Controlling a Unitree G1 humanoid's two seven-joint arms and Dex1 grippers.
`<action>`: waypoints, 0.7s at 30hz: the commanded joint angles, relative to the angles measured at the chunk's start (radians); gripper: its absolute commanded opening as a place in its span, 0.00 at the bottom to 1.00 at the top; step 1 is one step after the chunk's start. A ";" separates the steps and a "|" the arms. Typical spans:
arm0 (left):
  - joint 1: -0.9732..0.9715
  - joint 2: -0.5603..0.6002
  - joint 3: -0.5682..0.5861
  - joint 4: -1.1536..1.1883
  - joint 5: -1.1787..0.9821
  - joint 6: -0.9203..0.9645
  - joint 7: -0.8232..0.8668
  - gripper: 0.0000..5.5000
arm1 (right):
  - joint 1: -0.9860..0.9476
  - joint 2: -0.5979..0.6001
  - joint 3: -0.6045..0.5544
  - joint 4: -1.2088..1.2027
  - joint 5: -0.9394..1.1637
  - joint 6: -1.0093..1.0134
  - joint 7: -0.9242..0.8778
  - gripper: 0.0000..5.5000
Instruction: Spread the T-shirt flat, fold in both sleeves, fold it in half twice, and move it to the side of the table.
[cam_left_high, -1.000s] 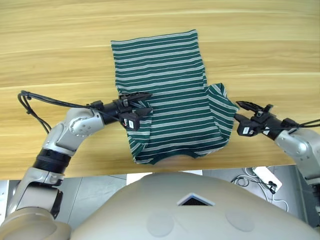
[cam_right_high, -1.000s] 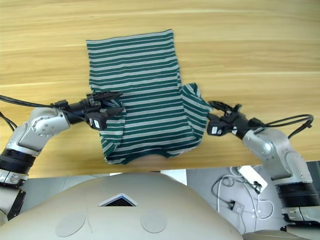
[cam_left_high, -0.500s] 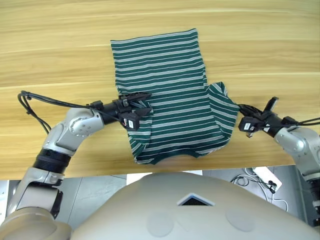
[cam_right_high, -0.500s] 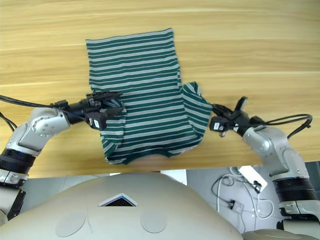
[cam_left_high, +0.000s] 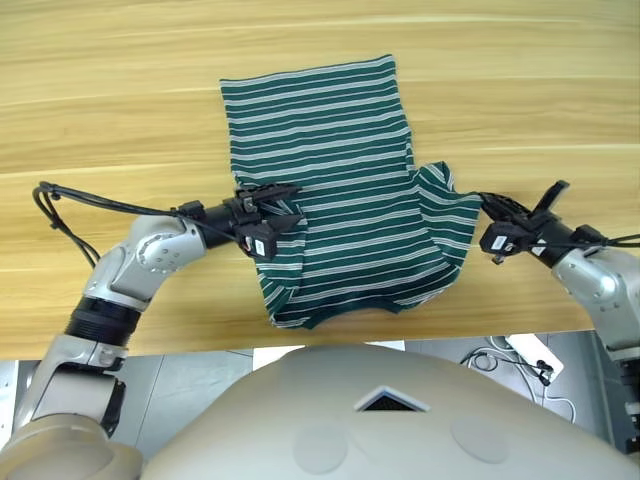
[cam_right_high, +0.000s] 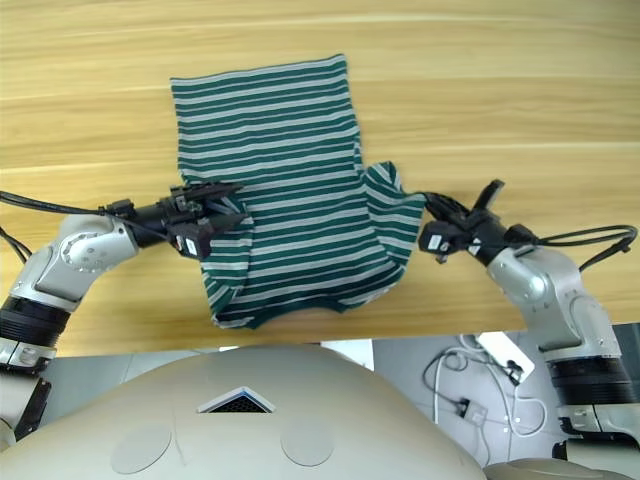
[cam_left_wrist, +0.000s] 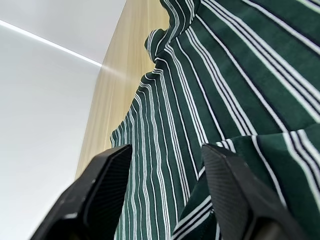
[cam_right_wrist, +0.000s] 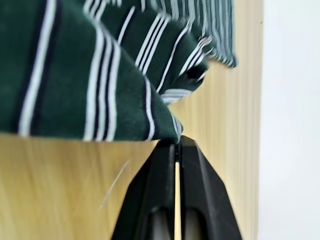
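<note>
The shirt (cam_left_high: 330, 170) is dark green with thin white stripes. It lies on the table (cam_left_high: 120, 80), about midway between the tabletop's left and right edges and closer to the near edge than the far one. Its straight hem faces the far edge, and that half lies flat. The other end is rumpled and narrower, and it stops just short of the near edge.

Along the left side the cloth is turned in over the body, so that edge runs fairly straight. On the right side the sleeve (cam_left_high: 445, 205) sticks out toward the tabletop's right edge, bunched and creased rather than flat.

The right gripper (cam_left_high: 484, 200) is at the sleeve's outer edge. It is clenched, with its two fingers (cam_right_wrist: 192, 180) pressed together and the hem of the sleeve caught at their tips, bare wood showing beneath.

The left gripper (cam_left_high: 298, 201) is over the shirt's left edge, about halfway along its length, pointing in along the stripes. It is released — the fingers (cam_left_wrist: 107, 180) stand well apart, with striped cloth in view between them and a fold of cloth just beside one. Whether they touch the cloth I cannot tell.

A black cable (cam_left_high: 58, 212) loops over the wood near the tabletop's left edge. Past the near edge on the right, a white power strip (cam_left_high: 530, 356) and some wires lie on the floor.
</note>
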 joint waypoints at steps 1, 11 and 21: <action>-0.013 0.008 0.001 -0.003 -0.010 -0.003 -0.010 0.48 | 0.012 0.000 -0.003 -0.061 0.011 -0.016 0.023 0.00; -0.018 0.008 0.002 0.001 -0.005 -0.006 -0.011 0.48 | -0.028 0.019 0.139 -0.144 -0.091 -0.044 0.099 0.00; -0.029 0.003 -0.006 0.010 -0.001 -0.008 -0.012 0.48 | -0.069 0.060 0.216 -0.206 -0.130 -0.035 0.149 0.00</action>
